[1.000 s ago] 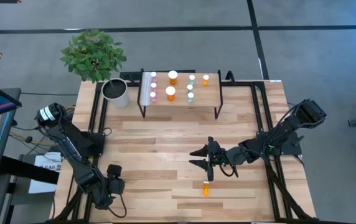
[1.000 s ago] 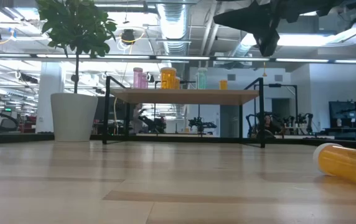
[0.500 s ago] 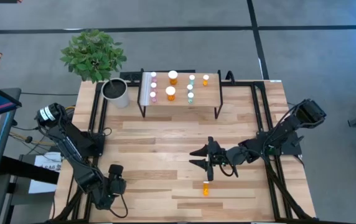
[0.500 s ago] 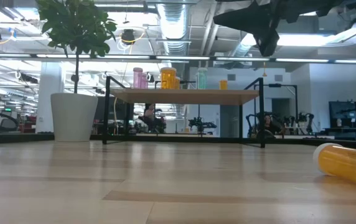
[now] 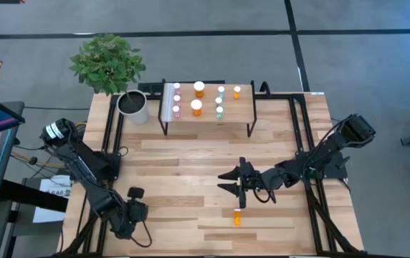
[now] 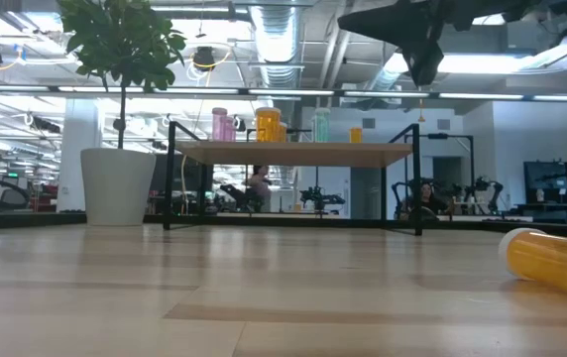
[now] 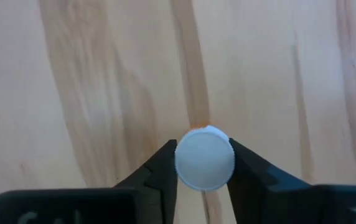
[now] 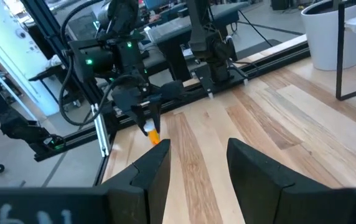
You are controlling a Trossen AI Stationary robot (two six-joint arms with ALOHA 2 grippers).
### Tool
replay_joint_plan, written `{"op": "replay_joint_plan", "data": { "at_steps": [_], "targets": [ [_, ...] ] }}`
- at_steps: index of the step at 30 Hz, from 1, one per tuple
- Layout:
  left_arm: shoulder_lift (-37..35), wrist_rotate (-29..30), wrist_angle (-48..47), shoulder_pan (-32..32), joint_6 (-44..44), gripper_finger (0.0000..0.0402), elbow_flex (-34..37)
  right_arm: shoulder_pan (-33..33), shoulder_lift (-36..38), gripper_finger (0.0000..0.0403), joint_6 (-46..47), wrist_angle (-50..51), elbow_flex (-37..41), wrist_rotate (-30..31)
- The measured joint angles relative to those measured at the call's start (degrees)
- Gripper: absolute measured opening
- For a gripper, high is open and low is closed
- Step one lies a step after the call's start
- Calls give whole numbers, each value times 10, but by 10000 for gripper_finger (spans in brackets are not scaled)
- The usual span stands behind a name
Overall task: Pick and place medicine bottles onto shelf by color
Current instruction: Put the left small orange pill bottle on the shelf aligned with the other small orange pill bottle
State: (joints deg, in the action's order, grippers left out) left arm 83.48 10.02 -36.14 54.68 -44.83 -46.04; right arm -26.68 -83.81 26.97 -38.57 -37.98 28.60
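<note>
My left gripper (image 7: 204, 165) stands over the table's near left corner (image 5: 135, 204), pointing down, shut on a small orange medicine bottle (image 8: 154, 134) with a white cap. My right gripper (image 5: 224, 182) hovers open and empty over the middle of the table, high up in the low view (image 6: 422, 59). Just nearer than it, another orange bottle (image 5: 237, 217) lies on its side on the table. The shelf (image 5: 208, 118) stands at the far edge. On it stand pink bottles (image 5: 176, 99), large orange ones (image 5: 198, 99), green ones (image 5: 220, 100) and a small orange one (image 5: 236, 92). My left gripper pinches the small orange bottle between its two fingers, which lie against opposite sides of the white cap (image 7: 184, 163). The fingers come from above, pointing down. The bottle stands upright below them. I cannot tell whether its base rests on the table.
A grey-white plant pot (image 5: 133, 106) with a leafy plant stands left of the shelf. Black rails (image 5: 312, 186) run along the table's left and right sides. Bare wood lies between the shelf and the grippers.
My left gripper has shifted a little toward the table's right edge at the near left corner. My right gripper has kept still.
</note>
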Motion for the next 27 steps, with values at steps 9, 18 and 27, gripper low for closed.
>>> {"op": "replay_joint_plan", "data": {
  "at_steps": [9, 18, 27],
  "targets": [
    [-12, -9, -3, -98, 96, 107, -23, 1, 0, 179, -4, -28, 0, 0],
    [-55, -26, -9, -263, 299, 103, -105, 19, 0, 179, -37, -9, 0, 0],
    [-60, -84, -4, -421, 445, 104, -166, 63, -21, 180, -65, -20, -2, -4]
  ]
}}
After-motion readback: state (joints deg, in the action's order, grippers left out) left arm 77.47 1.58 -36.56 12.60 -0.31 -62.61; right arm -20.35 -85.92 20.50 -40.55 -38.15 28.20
